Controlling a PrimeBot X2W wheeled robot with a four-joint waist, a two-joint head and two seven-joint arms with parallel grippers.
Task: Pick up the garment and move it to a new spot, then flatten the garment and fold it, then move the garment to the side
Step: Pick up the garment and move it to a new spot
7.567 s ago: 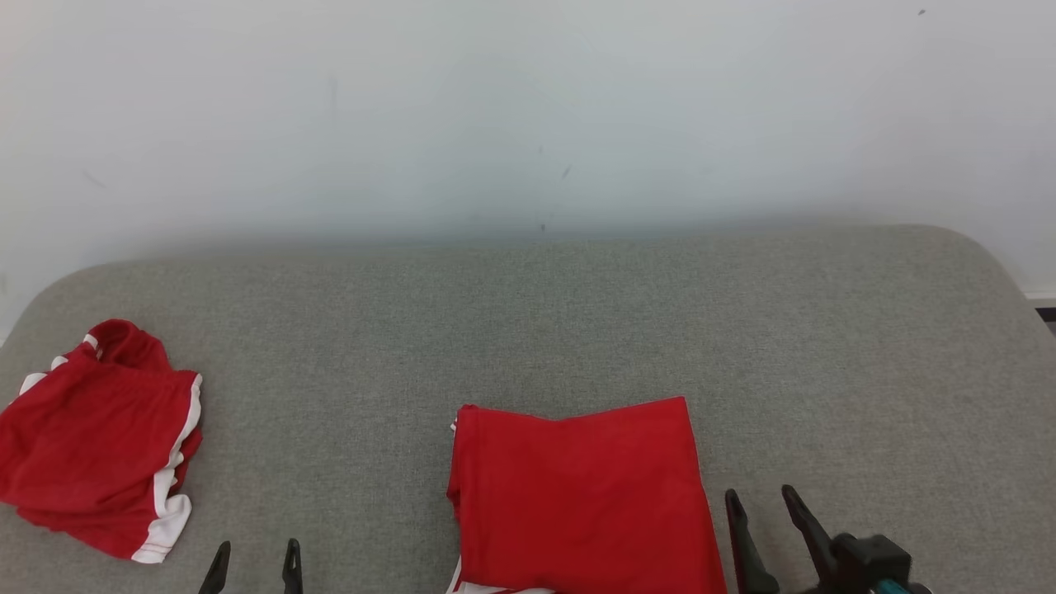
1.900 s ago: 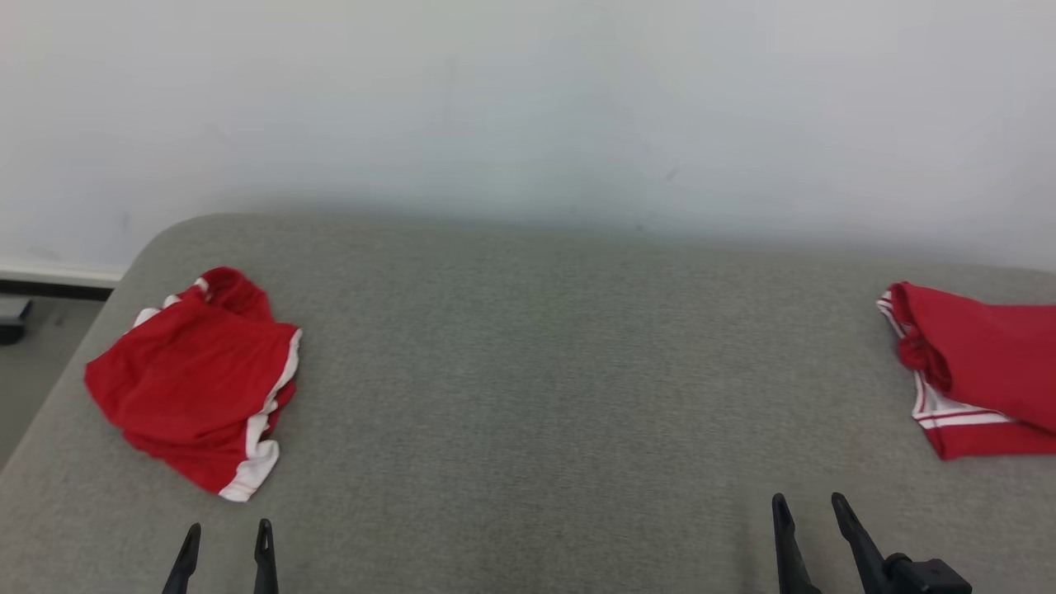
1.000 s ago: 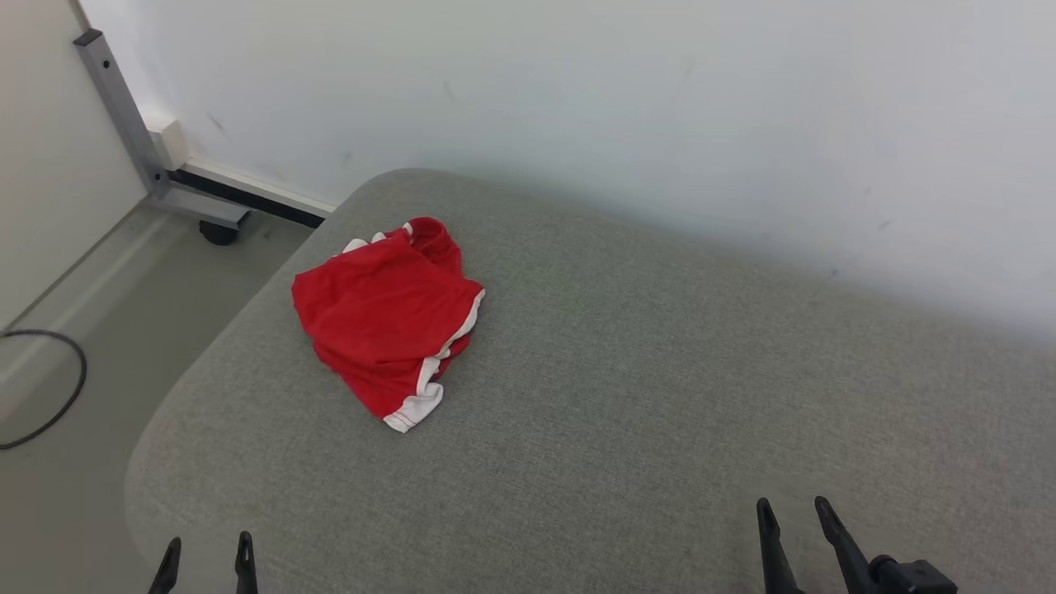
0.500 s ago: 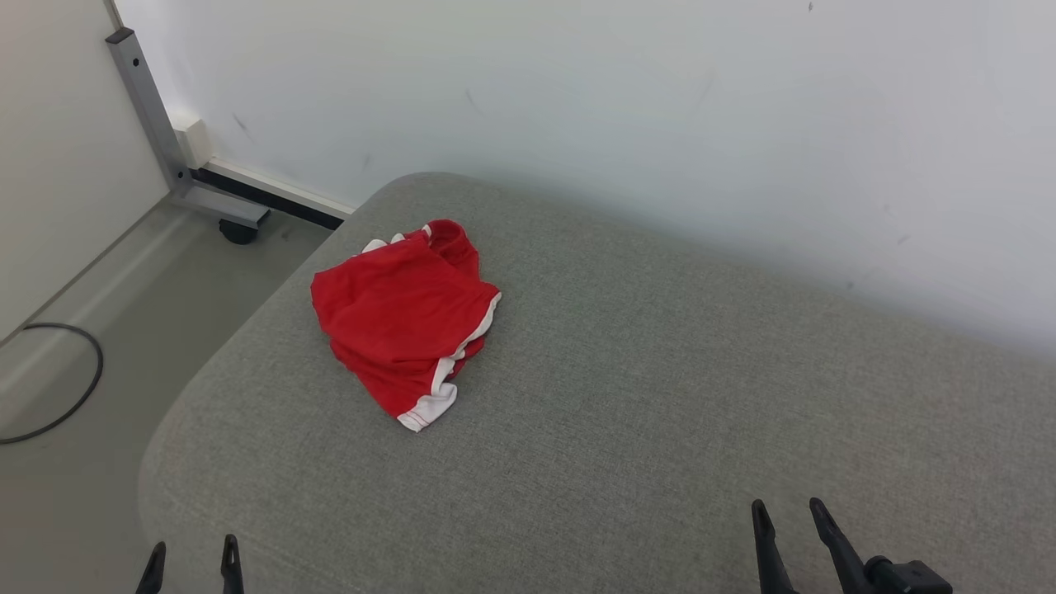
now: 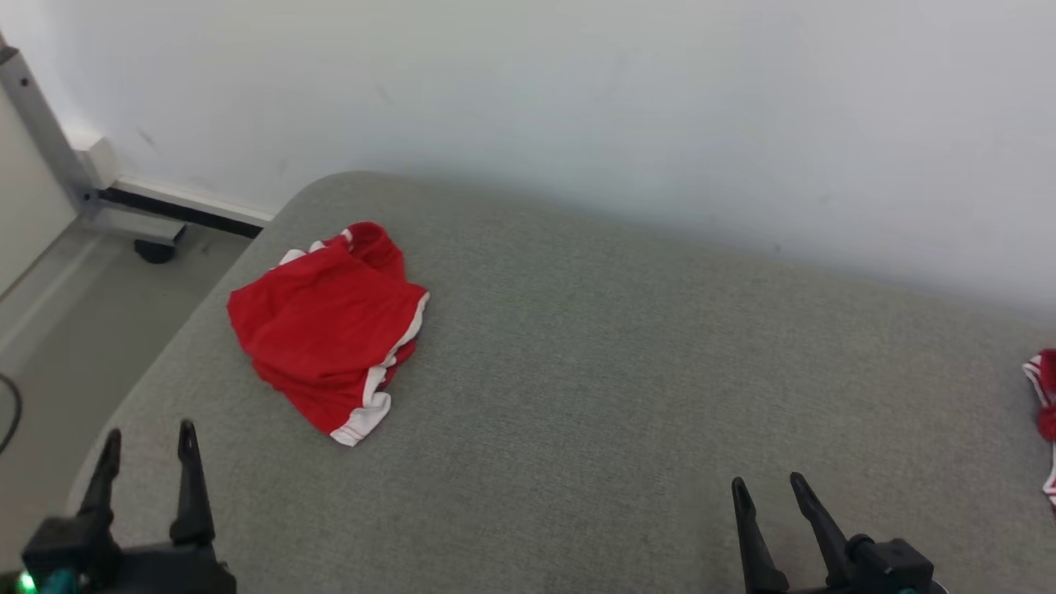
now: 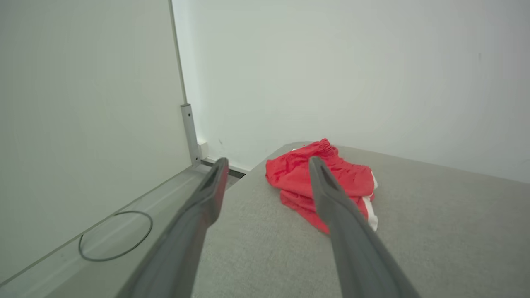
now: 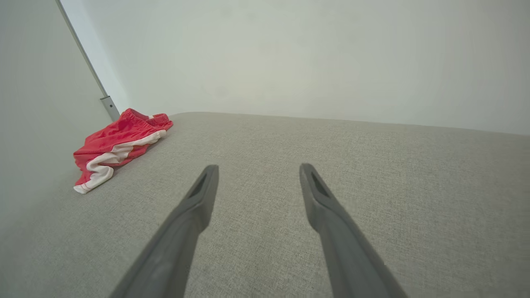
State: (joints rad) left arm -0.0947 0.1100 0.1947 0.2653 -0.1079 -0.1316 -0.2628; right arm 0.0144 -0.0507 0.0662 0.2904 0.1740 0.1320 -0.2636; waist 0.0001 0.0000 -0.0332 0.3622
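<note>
The red shorts (image 5: 326,330) lie in a crumpled heap near the far left corner of the grey upholstered worktop (image 5: 627,371). Their white side trim and hem turn towards the robot, and the gathered waistband bunches up at the far end, towards the white wall (image 5: 577,99). In the left wrist view the shorts (image 6: 290,174) sit ahead of the left arm's 2 dark fingers (image 6: 198,215), partly behind the finger on that view's right. In the right wrist view they (image 7: 116,145) show far off to the left.

The left jaws stand wide open and hold nothing. Their fingers (image 5: 191,487) hang near the worktop's front left edge, near the shorts but apart from them. The right jaws are also fully spread and empty. Their fingers (image 5: 747,528) point across bare grey fabric at the lower right of the head view, well apart from the shorts, and the right wrist view shows plain cloth between the 2 fingers (image 7: 186,223).

At the far right edge of the head view, a sliver of a second red garment (image 5: 1046,396) with white stripes rests on the worktop, cut off by the frame.

Beyond the left corner, a grey metal post (image 5: 41,140) rises beside the wall, with a dark caster (image 5: 153,250) at its foot. A black cable (image 6: 112,236) loops on the pale floor (image 5: 74,305).
</note>
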